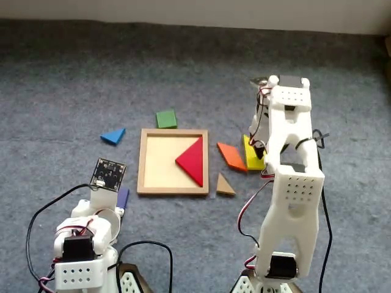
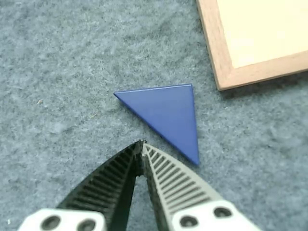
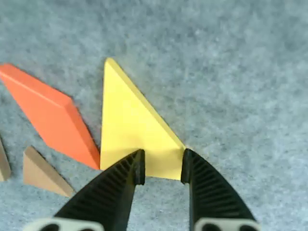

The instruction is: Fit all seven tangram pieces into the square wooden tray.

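Grey carpeted counter (image 1: 73,79) is seen across the whole high view. Right arm (image 1: 290,183) is stretched up the right side of the frame. Left arm (image 1: 85,244) is folded at lower left.

Square wooden tray (image 1: 173,132) is laid flat at frame centre. One piece is seated in it: red triangle (image 1: 193,160), in the right half, long edge along the right wall.

Yellow triangle (image 3: 130,130) is laid on the counter right of the tray, under the right gripper (image 3: 162,159). Its fingers (image 3: 115,187) are spread, tips set over the triangle's short edge. Contact with the piece can't be confirmed from the wrist view.

Dark blue triangle (image 2: 168,113) is laid just off the tray's lower-left corner. Left gripper (image 2: 142,144) is held with fingers (image 2: 168,178) pressed together, tip just beside the triangle's long edge.

Orange parallelogram (image 1: 231,156) is placed between the tray and the yellow triangle, just beside the latter. Green square (image 1: 165,119) is set just above the tray's top edge. Light blue triangle (image 1: 113,136) is found off the tray's upper-left corner. Tan triangle (image 1: 224,185) is located near the tray's lower-right corner, below the orange parallelogram.
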{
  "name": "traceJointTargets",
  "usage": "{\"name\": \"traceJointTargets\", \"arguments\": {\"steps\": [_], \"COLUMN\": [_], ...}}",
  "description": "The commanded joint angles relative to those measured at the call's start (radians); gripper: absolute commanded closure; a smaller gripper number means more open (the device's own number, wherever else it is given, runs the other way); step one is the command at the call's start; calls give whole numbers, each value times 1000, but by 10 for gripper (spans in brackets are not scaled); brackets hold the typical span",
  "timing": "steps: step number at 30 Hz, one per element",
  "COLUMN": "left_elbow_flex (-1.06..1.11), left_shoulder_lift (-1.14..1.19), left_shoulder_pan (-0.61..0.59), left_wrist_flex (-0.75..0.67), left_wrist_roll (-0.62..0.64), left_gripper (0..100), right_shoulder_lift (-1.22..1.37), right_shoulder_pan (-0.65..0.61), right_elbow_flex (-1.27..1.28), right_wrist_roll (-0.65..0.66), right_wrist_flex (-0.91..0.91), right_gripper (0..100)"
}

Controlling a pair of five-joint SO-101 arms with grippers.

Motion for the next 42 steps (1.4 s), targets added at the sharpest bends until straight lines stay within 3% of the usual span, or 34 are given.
{"name": "traceJointTargets", "arguments": {"steps": [1,11,23,42], "left_elbow_flex": [19,19,19,19], "left_shoulder_lift": [-25,-25,-25,-25], "left_shoulder_pan": [-4,-4,-4,-4], "left_wrist_flex": [5,5,5,5], "left_wrist_roll": [3,3,3,3], "left_gripper": [994,994,994,994], "right_shoulder_lift": [-48,-489,-920,-1268], "right_shoulder_pan": [10,-62,-79,4], "right_elbow_flex": [-19,407,941,1248], "right_wrist_roll": [8,51,54,57], "right_wrist_flex": [21,13,-240,-254], "right_gripper": [871,871,871,871]}}
